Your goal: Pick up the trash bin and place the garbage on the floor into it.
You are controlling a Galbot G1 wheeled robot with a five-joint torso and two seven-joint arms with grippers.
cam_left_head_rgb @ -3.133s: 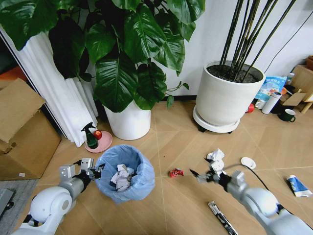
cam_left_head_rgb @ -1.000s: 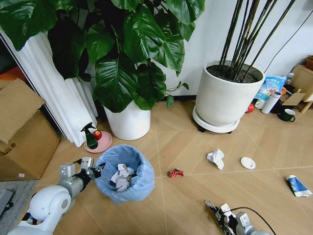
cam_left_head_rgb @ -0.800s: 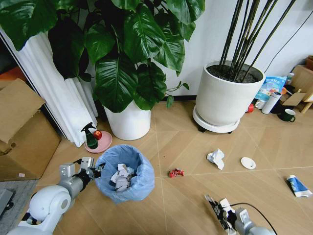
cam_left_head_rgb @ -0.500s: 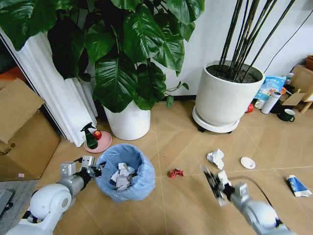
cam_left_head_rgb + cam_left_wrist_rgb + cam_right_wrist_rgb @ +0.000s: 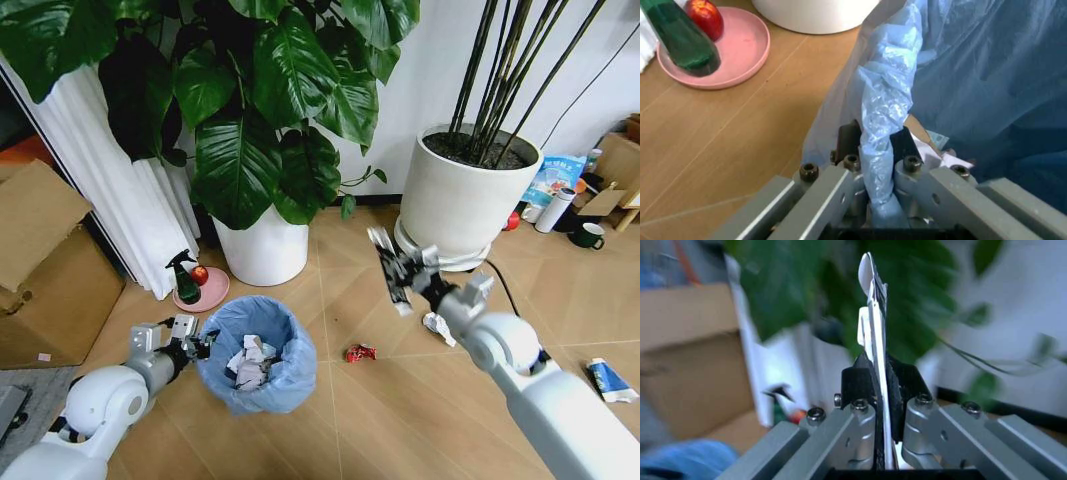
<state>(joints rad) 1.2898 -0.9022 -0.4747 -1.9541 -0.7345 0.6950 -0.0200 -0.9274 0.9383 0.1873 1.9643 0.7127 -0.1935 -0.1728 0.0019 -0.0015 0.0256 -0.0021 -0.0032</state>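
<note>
Right end effector [image 5: 400,272] clamping flat tube [image 5: 385,266] edge-on, long axis crosswise to fingers, left end effector [image 5: 198,345] pinching trash bin [image 5: 256,352] liner.

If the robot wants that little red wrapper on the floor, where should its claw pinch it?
Best guess: from straight above, pinching across the crumpled middle. The red wrapper lies low on bare floor, right of the trash bin, so no side offers an edge to get under. Its raised creases give something to squeeze. The right claw already holds a black-white tube; the left claw clamps the bin's bag.

head: floor [image 5: 380,400] seen from above | wrists: close along tools | shared: pink dish [image 5: 200,290], left wrist [image 5: 740,55]
</note>
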